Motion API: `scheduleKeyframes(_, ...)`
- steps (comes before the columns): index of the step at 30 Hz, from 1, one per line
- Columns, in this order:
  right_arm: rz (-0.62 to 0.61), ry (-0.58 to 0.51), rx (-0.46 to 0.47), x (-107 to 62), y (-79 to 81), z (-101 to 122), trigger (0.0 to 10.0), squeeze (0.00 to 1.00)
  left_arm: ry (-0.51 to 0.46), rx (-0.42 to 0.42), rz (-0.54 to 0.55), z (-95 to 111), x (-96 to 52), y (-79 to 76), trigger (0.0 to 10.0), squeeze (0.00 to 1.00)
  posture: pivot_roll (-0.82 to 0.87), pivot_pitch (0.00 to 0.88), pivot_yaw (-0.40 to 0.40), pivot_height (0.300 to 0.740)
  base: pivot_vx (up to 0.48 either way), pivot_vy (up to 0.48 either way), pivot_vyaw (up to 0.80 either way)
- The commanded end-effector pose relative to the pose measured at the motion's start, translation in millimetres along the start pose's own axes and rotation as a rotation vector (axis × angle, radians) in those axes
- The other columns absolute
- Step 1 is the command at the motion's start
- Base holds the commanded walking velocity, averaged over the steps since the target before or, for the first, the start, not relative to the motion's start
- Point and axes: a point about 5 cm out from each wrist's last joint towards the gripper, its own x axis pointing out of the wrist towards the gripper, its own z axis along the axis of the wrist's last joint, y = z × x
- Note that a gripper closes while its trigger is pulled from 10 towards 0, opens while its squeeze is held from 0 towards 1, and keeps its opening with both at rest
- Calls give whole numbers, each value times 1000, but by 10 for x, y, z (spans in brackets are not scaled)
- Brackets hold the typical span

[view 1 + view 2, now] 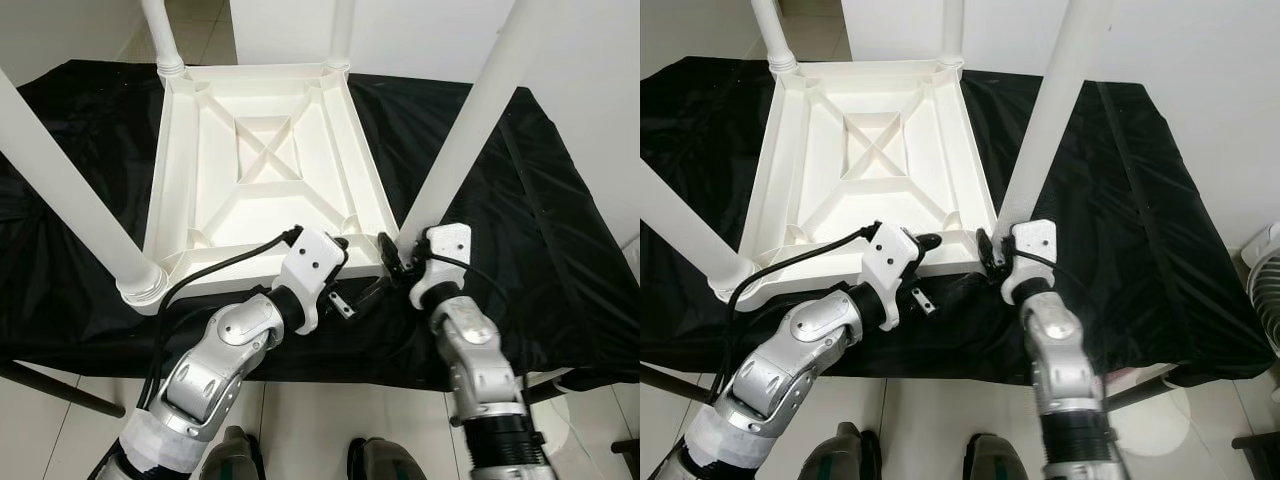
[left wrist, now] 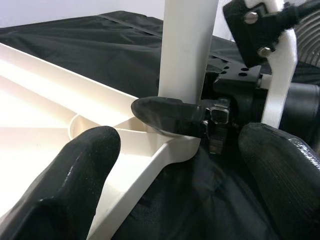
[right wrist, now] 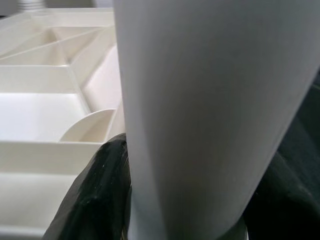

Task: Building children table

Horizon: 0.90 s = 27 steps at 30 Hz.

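Table leg stands clamped in the right hand.

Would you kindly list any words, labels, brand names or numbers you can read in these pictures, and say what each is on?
None can be read: the white table top, its legs, the black cloth and both grippers, left and right, show no legible text.
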Motion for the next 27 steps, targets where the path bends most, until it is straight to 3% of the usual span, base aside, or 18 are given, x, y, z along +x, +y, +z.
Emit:
scheduleKeyframes(1, -93, 57, 11, -36, -36, -86, 10000, 0, -1, -10, -36, 3, 7, -24, 10000, 0, -60, 113, 14, 740, 0, 0, 0)
scheduleKeyframes(3, -86, 63, 41, -48, 25, -93, 10000, 4, 0, -7, -37, 4, 5, -21, 10000, 0, -63, 113, 16, 740, 0, 0, 0)
scheduleKeyframes(4, -65, 52, 57, -56, 53, -82, 10000, 1000, 1, -6, -38, 6, 2, -20, 10000, 0, -65, 117, 17, 740, 0, 0, 0)
scheduleKeyframes(9, -47, 49, 68, -68, 70, -65, 10000, 1000, 2, -5, -40, 4, -1, -20, 10000, 0, -66, 116, 18, 740, 0, 0, 0)
scheduleKeyframes(14, 199, -20, 24, -30, -117, 109, 10000, 1000, 3, -5, -39, 17, 2, -1, 10000, 0, -67, 117, 23, 740, 0, 0, 0)
scheduleKeyframes(15, 199, -20, 24, -30, -117, 109, 10000, 1000, 3, -5, -39, 17, 2, -1, 10000, 0, -67, 117, 23, 740, 0, 0, 0)
scheduleKeyframes(16, 228, -18, 7, -26, -141, 124, 10000, 722, 2, -6, -41, 17, 3, -1, 10000, 0, -67, 116, 25, 740, 0, 0, 0)
scheduleKeyframes(17, 228, -18, 7, -26, -141, 124, 10000, 722, 2, -6, -41, 17, 3, -1, 10000, 0, -67, 116, 25, 740, 0, 0, 0)
scheduleKeyframes(18, 305, -27, -32, -25, -178, 146, 10000, 0, 3, -6, -43, 18, 3, -1, 10000, 0, -66, 115, 28, 740, 0, 0, 0)
scheduleKeyframes(20, 305, -27, -32, -25, -178, 146, 10000, 0, 3, -6, -43, 18, 3, -1, 10000, 0, -66, 115, 28, 740, 0, 0, 0)
scheduleKeyframes(21, 429, -23, -74, -9, -217, 153, 10000, 0, 4, -6, -44, 18, 2, 3, 10000, 0, -63, 113, 30, 740, 0, 0, 0)
scheduleKeyframes(22, 429, -23, -74, -9, -217, 153, 10000, 0, 4, -6, -44, 18, 2, 3, 10000, 0, -63, 113, 30, 740, 0, 0, 0)
scheduleKeyframes(23, 523, -10, -94, 11, -250, 149, 10000, 0, 5, -5, -44, 19, 1, 6, 10000, 0, -60, 112, 30, 740, 0, 0, 0)
scheduleKeyframes(27, 671, 8, -149, 82, -238, 131, 10000, 0, 6, -4, -44, 24, -4, 4, 10000, 0, -51, 107, 34, 740, 0, 0, 0)
